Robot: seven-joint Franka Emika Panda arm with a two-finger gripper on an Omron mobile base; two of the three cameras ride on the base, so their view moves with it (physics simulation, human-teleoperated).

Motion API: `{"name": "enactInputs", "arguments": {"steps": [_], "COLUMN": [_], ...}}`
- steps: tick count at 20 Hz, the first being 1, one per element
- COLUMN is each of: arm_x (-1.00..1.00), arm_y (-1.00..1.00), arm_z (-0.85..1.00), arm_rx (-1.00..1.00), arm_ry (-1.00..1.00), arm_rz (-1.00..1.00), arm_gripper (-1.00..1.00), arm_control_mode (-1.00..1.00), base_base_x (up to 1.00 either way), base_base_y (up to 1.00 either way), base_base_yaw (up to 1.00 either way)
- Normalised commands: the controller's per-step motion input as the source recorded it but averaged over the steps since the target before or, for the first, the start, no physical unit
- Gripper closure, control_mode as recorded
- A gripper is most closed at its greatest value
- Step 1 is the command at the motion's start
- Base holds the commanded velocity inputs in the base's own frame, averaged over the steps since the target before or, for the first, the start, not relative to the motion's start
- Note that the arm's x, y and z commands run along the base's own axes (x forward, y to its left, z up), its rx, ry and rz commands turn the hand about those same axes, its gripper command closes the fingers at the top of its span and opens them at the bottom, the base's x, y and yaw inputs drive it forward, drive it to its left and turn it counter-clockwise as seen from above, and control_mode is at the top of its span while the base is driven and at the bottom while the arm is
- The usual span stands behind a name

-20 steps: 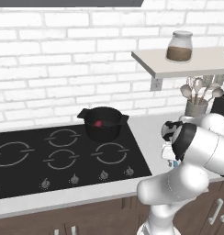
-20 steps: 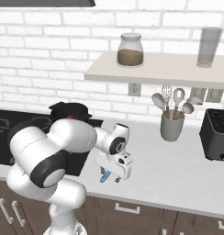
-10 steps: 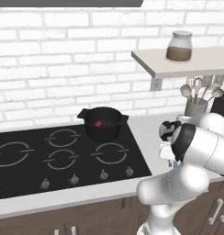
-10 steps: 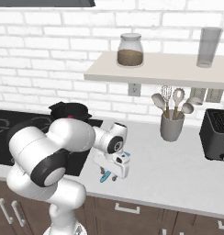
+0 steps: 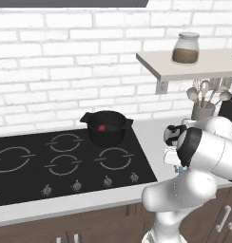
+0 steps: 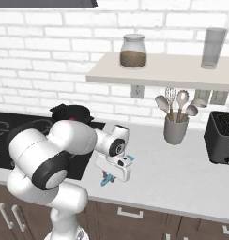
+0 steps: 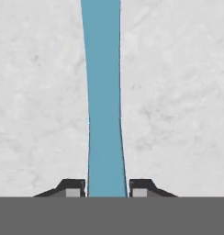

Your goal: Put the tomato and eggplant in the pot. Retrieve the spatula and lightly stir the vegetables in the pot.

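Note:
The light-blue spatula (image 7: 103,114) lies on the pale counter, its slim handle running straight up the hand view between my finger tips. My gripper (image 7: 107,189) points down at the counter, and its fingers (image 7: 73,188) sit on both sides of the handle, not yet pressing it. From the right base view the gripper (image 6: 111,176) sits low over the spatula (image 6: 107,181), right of the cooktop. The black pot (image 5: 107,127) stands on the back right burner with the red tomato (image 5: 102,127) inside. The eggplant cannot be made out.
A grey utensil cup (image 6: 176,129) with spoons and a whisk stands at the back of the counter, a black toaster (image 6: 223,138) to its right. Overhead hangs a shelf (image 6: 158,71) with a jar (image 6: 133,51) and a glass (image 6: 213,47). The black cooktop (image 5: 65,156) lies to the left.
The hand has barely shifted over the spatula, which stays on the counter in the same place.

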Motion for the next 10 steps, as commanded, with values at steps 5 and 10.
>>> {"name": "enactInputs", "arguments": {"steps": [5,10], "arm_x": [-0.25,-0.58], "arm_y": [0.04,0.00], "arm_z": [-0.09,0.16], "arm_rx": [0.00,0.00], "arm_ry": [0.00,-0.05], "arm_rz": [0.00,-0.01], "arm_gripper": [1.00,1.00], "arm_control_mode": [-1.00,-1.00], "base_base_x": [0.00,0.00], "base_base_y": [0.00,0.00], "base_base_yaw": [0.00,0.00]}}
